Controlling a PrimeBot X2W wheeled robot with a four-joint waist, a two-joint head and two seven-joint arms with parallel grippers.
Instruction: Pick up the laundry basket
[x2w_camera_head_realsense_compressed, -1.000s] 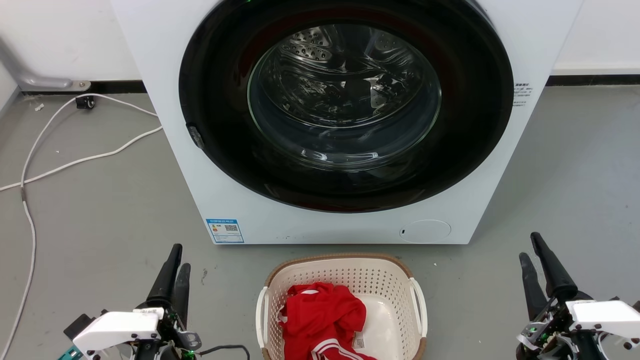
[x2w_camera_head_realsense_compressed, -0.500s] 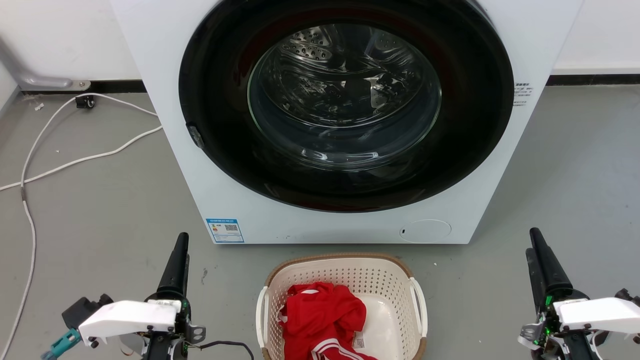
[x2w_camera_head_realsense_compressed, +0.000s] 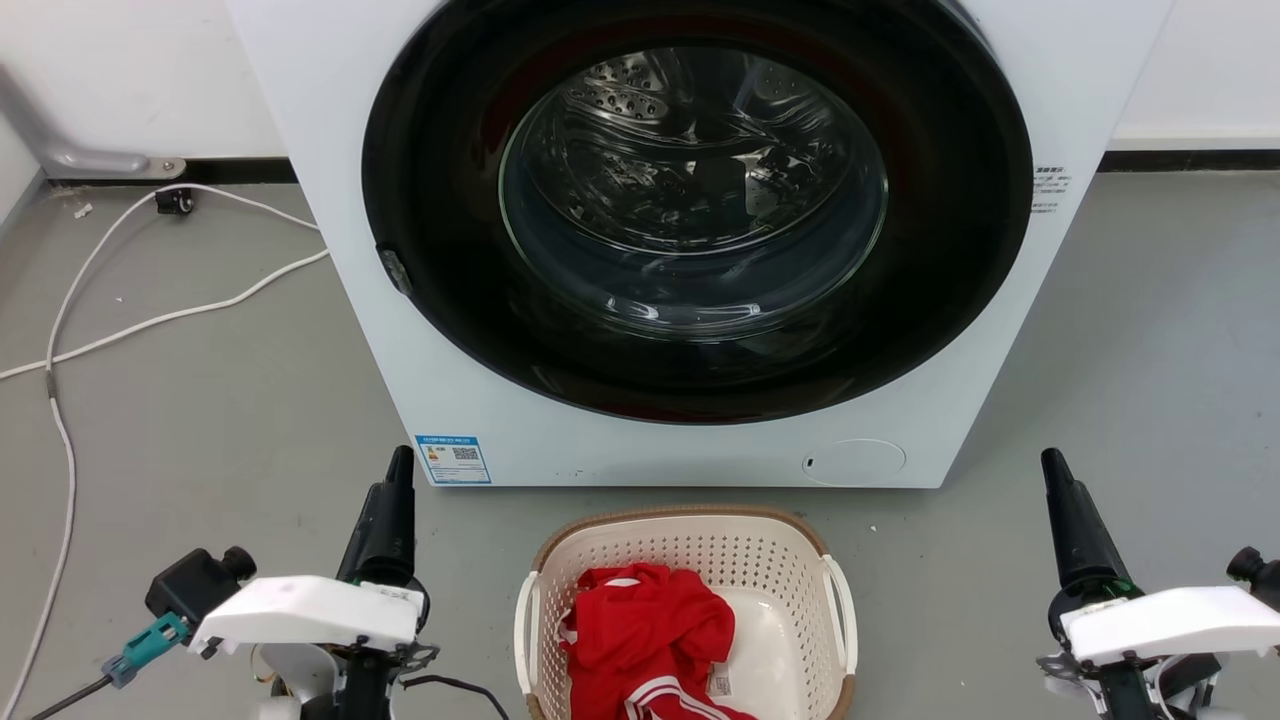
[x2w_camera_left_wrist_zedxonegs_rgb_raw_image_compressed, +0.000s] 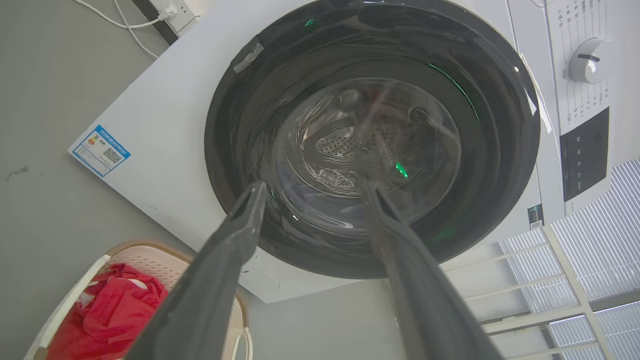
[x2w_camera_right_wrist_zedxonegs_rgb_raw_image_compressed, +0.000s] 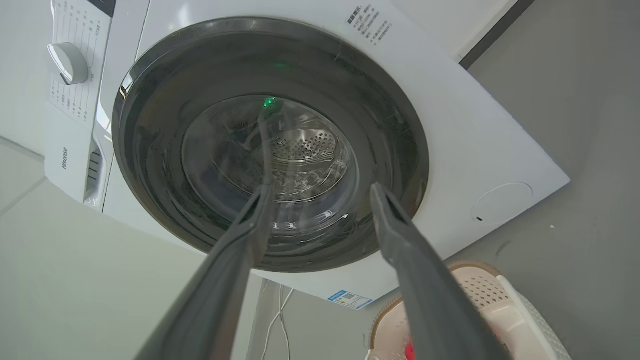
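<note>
The left pincer (x2w_camera_head_realsense_compressed: 398, 460) and right pincer (x2w_camera_head_realsense_compressed: 1052, 462) each stood wide open, empty and touching nothing, while the laundry basket (x2w_camera_head_realsense_compressed: 690, 552), holding a red garment (x2w_camera_head_realsense_compressed: 650, 630), sat on the floor (x2w_camera_head_realsense_compressed: 200, 400) between them, before the washer (x2w_camera_head_realsense_compressed: 600, 455).

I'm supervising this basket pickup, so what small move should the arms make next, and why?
Probably bring the left gripper and right gripper inward and down to the white side handles: both are open, empty, out wide of the laundry basket, pointing at the washer.
</note>
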